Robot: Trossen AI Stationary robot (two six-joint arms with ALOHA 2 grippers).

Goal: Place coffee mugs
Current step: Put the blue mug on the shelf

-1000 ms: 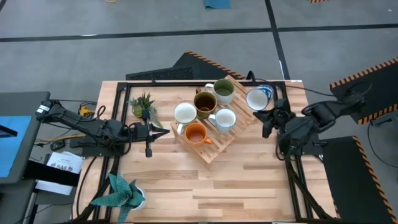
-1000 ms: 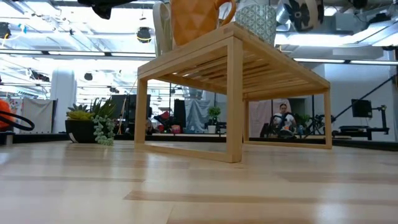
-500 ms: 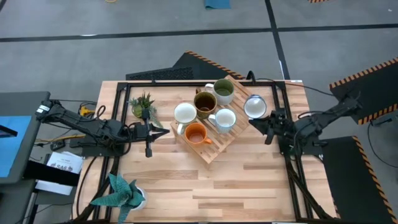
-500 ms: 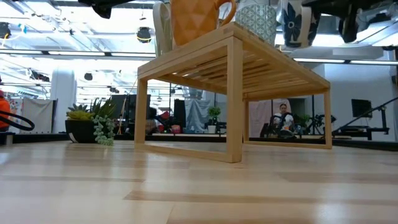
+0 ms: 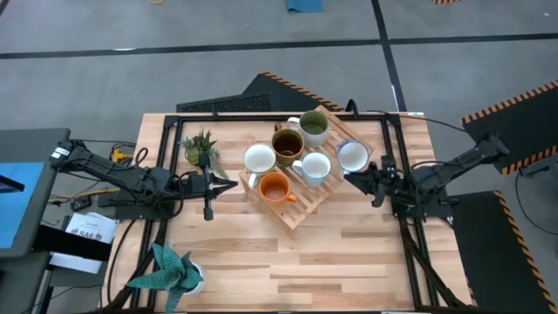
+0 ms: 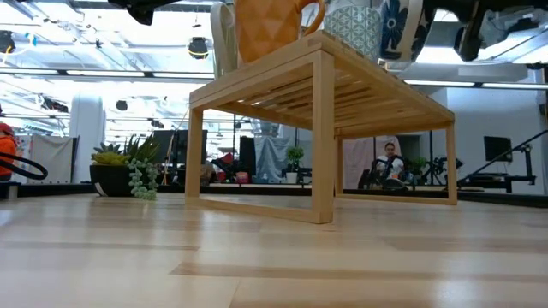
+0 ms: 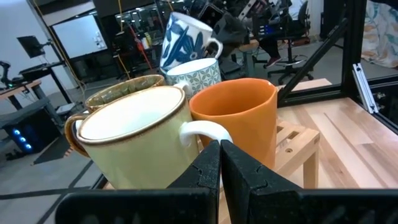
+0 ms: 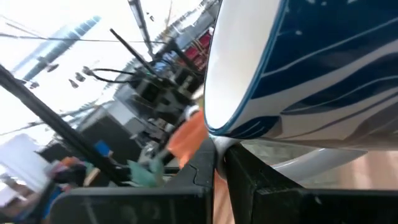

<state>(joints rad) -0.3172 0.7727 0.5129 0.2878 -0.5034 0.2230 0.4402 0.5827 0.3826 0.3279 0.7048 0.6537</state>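
A slatted wooden rack (image 5: 301, 205) carries the cream-white mug (image 5: 259, 158), orange mug (image 5: 275, 186), dark brown mug (image 5: 287, 144), green mug (image 5: 314, 128) and a white patterned mug (image 5: 315, 166), all standing on their bases. My right gripper (image 5: 364, 177) is shut on the white mug with blue pattern (image 5: 352, 156), which is over the rack's right corner. It shows above the other mugs in the left wrist view (image 7: 183, 38). My left gripper (image 5: 209, 185) waits shut, left of the rack, its tips (image 7: 219, 163) near the cream-white mug's handle. My right gripper holds the blue-patterned mug by its handle, on the side facing the table's near edge; the handle shows between the fingertips. The fingers come level from the right. The mug sits tilted, above the rack's top (image 6: 396, 30), higher than the other mugs.
One small potted plant (image 5: 200, 148) stands left of the rack near my left gripper; another (image 5: 174, 270) sits at the near left corner. Black frame rails (image 5: 261, 118) border the table. Bare wood (image 5: 331, 253) lies toward the near edge.
My right gripper has carried the blue-patterned mug from near the table's far right toward the near edge and a little left, to the rack's right corner. The mug has turned so that its opening faces up in the high view. The left arm has kept still.
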